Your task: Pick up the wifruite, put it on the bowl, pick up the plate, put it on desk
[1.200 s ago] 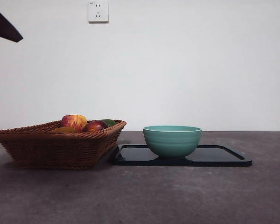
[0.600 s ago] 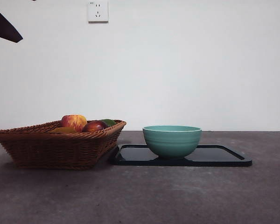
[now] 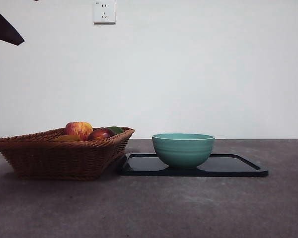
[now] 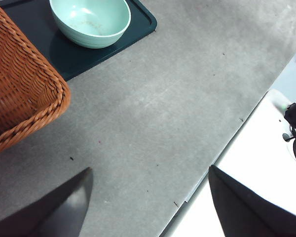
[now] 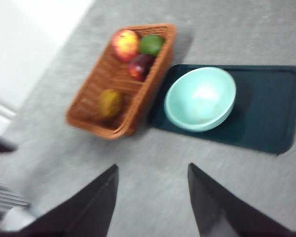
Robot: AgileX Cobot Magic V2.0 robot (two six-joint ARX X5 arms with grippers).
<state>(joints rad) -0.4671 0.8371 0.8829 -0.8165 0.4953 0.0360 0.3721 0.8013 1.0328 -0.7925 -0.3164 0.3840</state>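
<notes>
Nearest to the front camera lies bare desk [image 3: 154, 208], dark grey-brown and mottled. Beyond it, at about nine o'clock from the middle of the table, stands the brown wicker basket [image 3: 59, 156]; just beside it toward three o'clock lies the dark plate [image 3: 238, 166], a flat black tray with a raised rim, its near corner close against the basket's wall. The bowl [image 3: 183, 148] sits upright on the plate's left half, teal and empty inside.

The wifruite [image 5: 110, 102] lies in the basket, alone in the end away from the other fruit; from the front only a sliver of it [image 3: 67, 139] shows above the weave. At the basket's other end, toward the twelve o'clock side of it in the right wrist view, cluster the red-and-yellow apple [image 3: 79, 130], the dark red fruit [image 3: 101, 134] and a green fruit [image 5: 150, 44], the three touching or nearly so.

The right gripper [image 5: 152, 197] hangs high above the desk, well apart from the basket and the bowl, jaws spread with nothing between them. The left gripper [image 4: 148, 202] hovers over the desk's edge near a corner of the basket, jaws likewise wide apart and empty. In the front view one arm shows only as a black tip [image 3: 5, 27] at the top left corner

On the far wall is a white socket [image 3: 104, 12]
</notes>
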